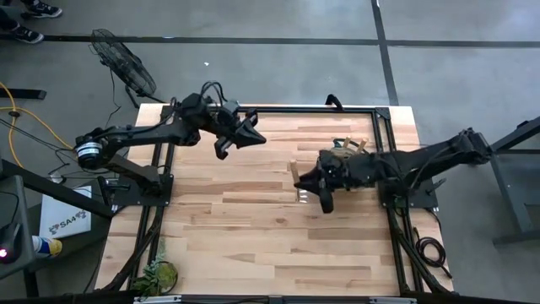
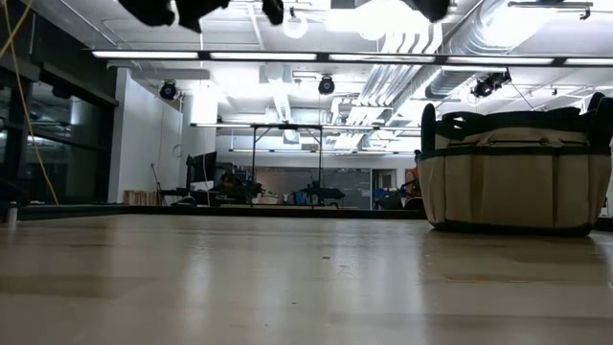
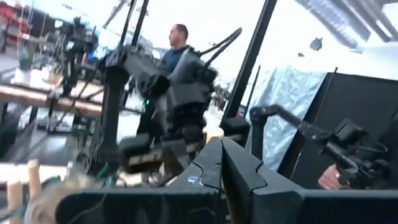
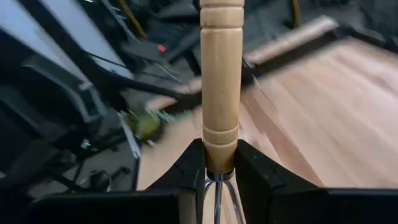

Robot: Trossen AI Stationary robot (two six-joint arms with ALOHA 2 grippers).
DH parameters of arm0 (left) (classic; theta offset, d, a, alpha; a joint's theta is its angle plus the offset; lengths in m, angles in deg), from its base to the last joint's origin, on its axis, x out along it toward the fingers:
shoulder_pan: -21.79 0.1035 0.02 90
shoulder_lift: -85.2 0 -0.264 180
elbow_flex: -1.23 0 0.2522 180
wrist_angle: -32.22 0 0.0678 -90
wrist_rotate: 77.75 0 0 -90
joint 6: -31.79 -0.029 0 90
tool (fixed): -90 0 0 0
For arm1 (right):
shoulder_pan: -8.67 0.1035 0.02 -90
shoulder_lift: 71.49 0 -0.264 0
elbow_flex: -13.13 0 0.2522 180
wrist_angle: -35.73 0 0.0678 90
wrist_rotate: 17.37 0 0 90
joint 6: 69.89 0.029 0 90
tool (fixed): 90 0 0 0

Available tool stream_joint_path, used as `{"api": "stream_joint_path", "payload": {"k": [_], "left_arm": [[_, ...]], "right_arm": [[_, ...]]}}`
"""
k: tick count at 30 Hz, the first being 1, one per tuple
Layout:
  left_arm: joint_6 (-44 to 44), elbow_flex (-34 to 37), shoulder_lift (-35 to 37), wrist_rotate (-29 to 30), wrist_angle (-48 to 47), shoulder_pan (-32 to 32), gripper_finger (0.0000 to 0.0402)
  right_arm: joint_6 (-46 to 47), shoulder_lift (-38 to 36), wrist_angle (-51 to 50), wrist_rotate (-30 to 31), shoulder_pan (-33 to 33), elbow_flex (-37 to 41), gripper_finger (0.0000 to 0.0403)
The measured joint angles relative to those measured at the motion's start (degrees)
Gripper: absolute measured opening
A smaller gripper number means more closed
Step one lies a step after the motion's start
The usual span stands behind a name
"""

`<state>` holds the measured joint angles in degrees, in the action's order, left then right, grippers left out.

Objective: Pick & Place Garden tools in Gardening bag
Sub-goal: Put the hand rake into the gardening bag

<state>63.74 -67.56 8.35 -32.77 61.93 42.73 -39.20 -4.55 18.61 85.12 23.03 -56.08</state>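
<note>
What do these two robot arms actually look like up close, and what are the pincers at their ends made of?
Both are dark, almost black, jointed arms with loose black cables looping along them. The left arm carries a pale silver ring with a blue band near its base. The left pincer and the right pincer each end in two dark, angular, wedge-shaped fingers; their material cannot be told.

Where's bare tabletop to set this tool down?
The table is bare across its middle and near half, between the plant clump and the right frame. Crowded: the far right, where the right gripper holds the wooden-handled tool beside the bag.
</note>
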Motion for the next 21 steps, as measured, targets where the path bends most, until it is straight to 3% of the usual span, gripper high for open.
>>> {"api": "stream_joint_path", "payload": {"k": [6, 16, 21], "left_arm": [[-0.9, -6.9, -1.2, -1.4, -0.8, -0.8, 0.002], [3.0, -14.6, -2.8, -1.5, -3.1, -1.6, 0.0184], [2.7, -19.0, -6.9, 1.0, -5.2, -3.5, 0.0219]], "right_arm": [[-6.4, 0.0, 9.2, -11.8, -7.2, 0.0, 0.0053], [-9.9, 0.3, 25.1, -29.7, -16.5, -0.1, 0.0053], [-8.2, 1.7, 30.5, -35.9, -19.7, -0.1, 0.0053]]}}
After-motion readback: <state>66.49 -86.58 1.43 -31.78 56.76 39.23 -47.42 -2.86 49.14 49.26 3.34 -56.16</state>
